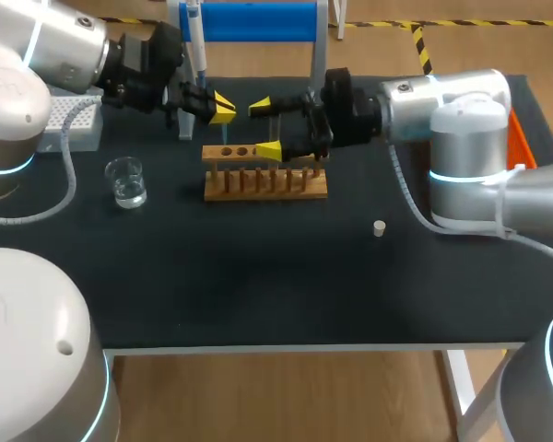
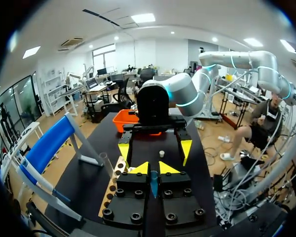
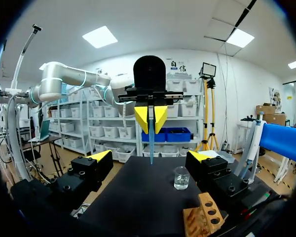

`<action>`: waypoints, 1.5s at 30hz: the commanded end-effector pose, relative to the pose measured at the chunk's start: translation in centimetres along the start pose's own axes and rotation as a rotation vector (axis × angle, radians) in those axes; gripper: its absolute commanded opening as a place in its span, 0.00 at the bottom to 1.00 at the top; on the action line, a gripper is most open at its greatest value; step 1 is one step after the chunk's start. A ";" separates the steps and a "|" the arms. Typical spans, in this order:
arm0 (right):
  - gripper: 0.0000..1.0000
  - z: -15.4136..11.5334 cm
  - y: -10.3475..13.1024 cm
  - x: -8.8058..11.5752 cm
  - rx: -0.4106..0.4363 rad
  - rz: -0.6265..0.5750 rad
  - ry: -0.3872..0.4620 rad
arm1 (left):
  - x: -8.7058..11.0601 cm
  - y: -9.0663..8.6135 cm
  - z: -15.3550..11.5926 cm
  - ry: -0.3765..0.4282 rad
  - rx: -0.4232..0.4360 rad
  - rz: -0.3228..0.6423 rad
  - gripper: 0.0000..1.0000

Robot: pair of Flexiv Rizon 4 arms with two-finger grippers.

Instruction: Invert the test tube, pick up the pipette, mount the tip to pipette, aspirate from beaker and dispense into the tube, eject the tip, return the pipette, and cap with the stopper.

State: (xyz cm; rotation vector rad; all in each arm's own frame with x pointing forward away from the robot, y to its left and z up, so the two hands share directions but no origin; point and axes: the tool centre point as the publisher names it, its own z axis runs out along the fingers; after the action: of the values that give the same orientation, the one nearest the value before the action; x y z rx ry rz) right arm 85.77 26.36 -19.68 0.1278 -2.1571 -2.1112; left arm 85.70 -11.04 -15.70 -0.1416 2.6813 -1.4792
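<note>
Pinching a slim blue tip [image 3: 151, 136], left gripper [image 2: 153, 169] faces right gripper's [image 1: 265, 129] spread fingers [image 3: 101, 156]

A black-topped table [image 1: 258, 285] carries a wooden rack [image 1: 264, 182] near its middle. Seen from the rack, a glass beaker [image 1: 126, 181] stands at 9 o'clock, a white tip box [image 1: 69, 124] at 10, and a blue-barred stand [image 1: 249, 20] at 12. A small stopper [image 1: 379, 228] lies at 4, well apart.
</note>
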 end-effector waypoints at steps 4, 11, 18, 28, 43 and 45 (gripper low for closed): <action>1.00 1.3 -0.4 0.1 0.000 -0.014 -0.023 | -0.1 -0.1 -0.1 0.003 -0.004 -0.001 0.00; 1.00 2.4 -0.4 0.1 0.002 -0.026 -0.041 | -0.1 -0.1 -0.1 0.003 -0.004 -0.001 0.00; 1.00 3.4 -0.3 -0.3 -0.003 -0.018 -0.046 | -0.1 -0.1 -0.1 0.003 -0.004 -0.001 0.00; 1.00 5.1 0.0 -0.9 -0.004 -0.016 -0.055 | -0.1 -0.1 -0.1 0.003 -0.004 -0.001 0.00; 0.89 6.2 0.2 -1.3 -0.030 -0.001 -0.057 | -0.1 -0.1 -0.1 0.003 -0.004 -0.001 0.00; 0.74 6.3 0.3 -1.3 -0.034 -0.002 -0.056 | -0.1 -0.1 -0.1 0.003 -0.004 -0.001 0.00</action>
State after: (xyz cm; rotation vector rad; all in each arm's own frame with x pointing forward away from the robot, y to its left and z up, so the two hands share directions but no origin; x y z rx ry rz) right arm 86.04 32.62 -19.43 0.0657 -2.1555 -2.1724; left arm 85.70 -11.04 -15.69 -0.1419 2.6816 -1.4783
